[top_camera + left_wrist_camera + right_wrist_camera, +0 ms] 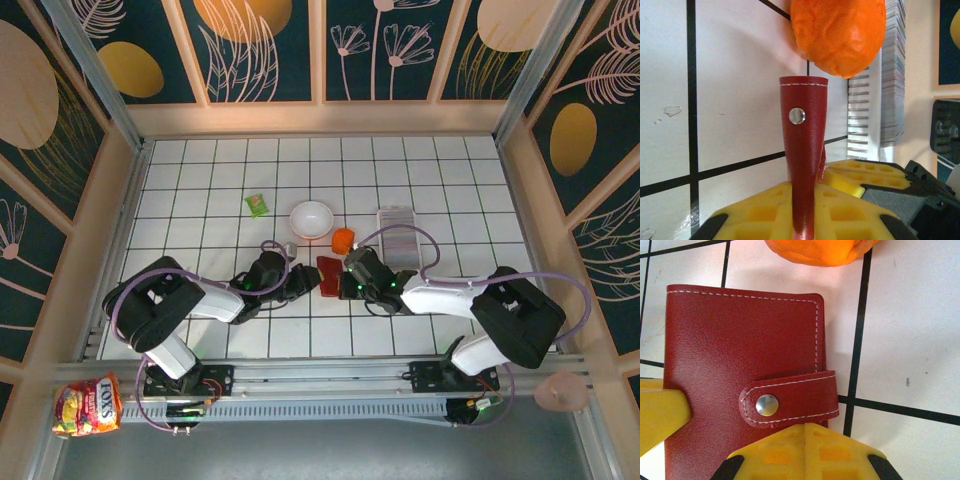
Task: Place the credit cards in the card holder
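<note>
Red holder (740, 350), snap fastened, beside orange object (840, 30), left gripper (807, 200) clamped on it, right gripper (805, 435) closed at its edge.

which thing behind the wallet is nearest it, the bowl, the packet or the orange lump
The orange lump, right at the far edge of the wallet; the white bowl and green packet lie farther back and left.

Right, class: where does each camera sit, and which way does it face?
Top external: above, behind the bases, looking down on the table; left arm and right arm show.
Left wrist: low, facing the orange object; left gripper pinches the card holder.
Right wrist: above the card holder, facing straight down; right gripper shut.
Shared: wrist views both catch holder and orange object.
</note>
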